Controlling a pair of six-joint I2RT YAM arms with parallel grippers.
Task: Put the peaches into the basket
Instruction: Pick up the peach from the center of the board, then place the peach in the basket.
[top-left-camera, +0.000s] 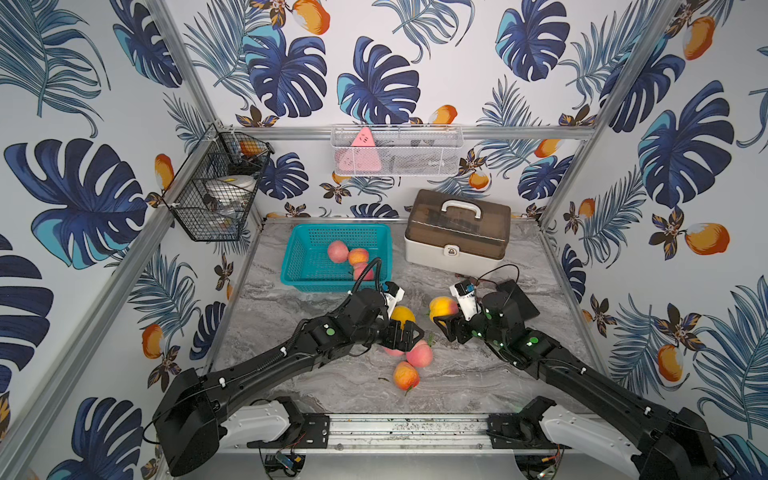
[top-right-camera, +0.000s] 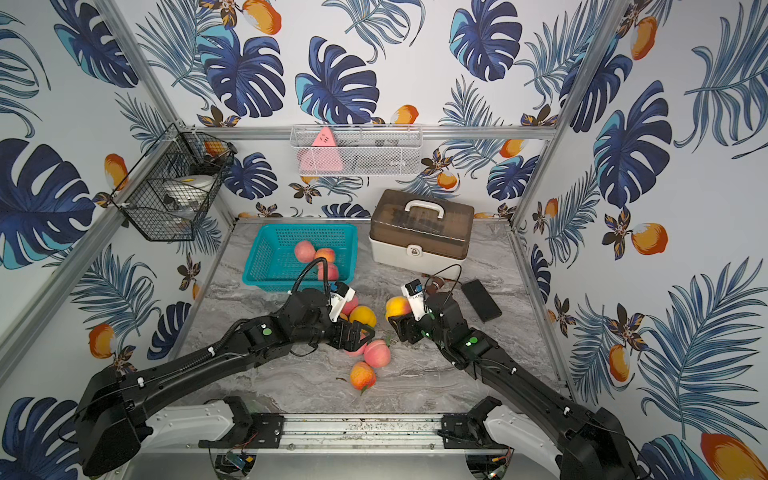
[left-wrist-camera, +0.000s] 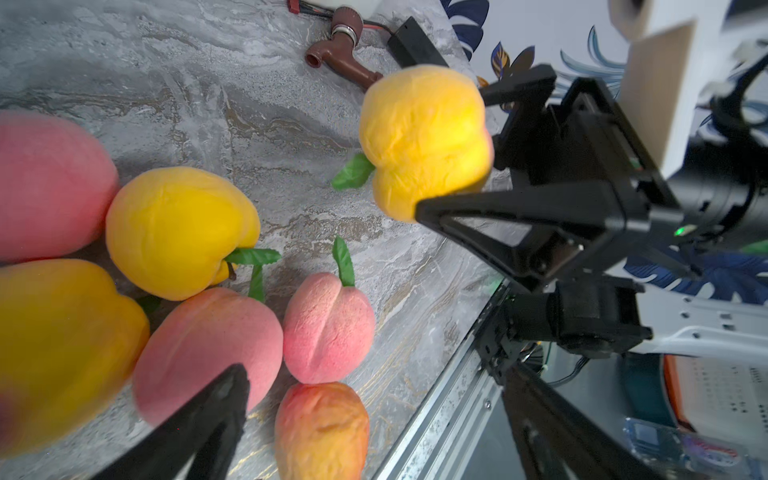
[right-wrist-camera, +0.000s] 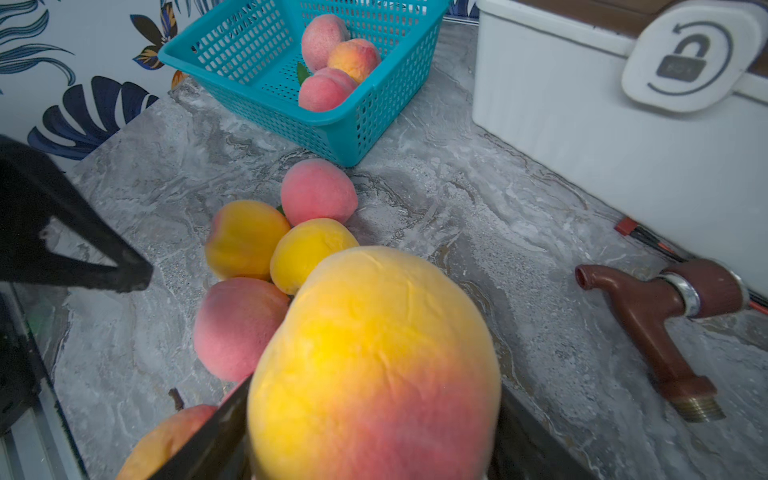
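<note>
At the far left of the table stands the teal basket (top-left-camera: 297, 259). Three peaches lie inside it, close together against its right wall: one pink (top-left-camera: 337, 251), one orange (top-left-camera: 358, 256) and one pink-red (top-left-camera: 362, 270).

In front of the basket, the left gripper (top-left-camera: 409, 338) hangs over the pile of peaches on the table. Its jaws stand wide apart and there is nothing between them. In the left wrist view, one black finger (left-wrist-camera: 216, 411) is in front of a pink peach (left-wrist-camera: 203, 345); I cannot tell if it touches the fruit.

The pile holds a yellow peach (top-left-camera: 402, 316), a pink peach (top-left-camera: 419, 353) just beside the gripper, and an orange-red peach (top-left-camera: 406, 375) nearest to the front edge. The right wrist view shows more fruits in this pile, one pink (right-wrist-camera: 318, 191) and one orange (right-wrist-camera: 245, 239), touching each other.

To the right of the pile is the right gripper (left-wrist-camera: 469, 145). Its jaws are partly closed and they grip a yellow-orange peach (top-left-camera: 444, 308), one finger on each side. This fruit is apart from the pile.

Further right, a brown tap (right-wrist-camera: 648, 316) lies on the table near the white box (top-left-camera: 457, 249), which stands at the back, right of the basket.
</note>
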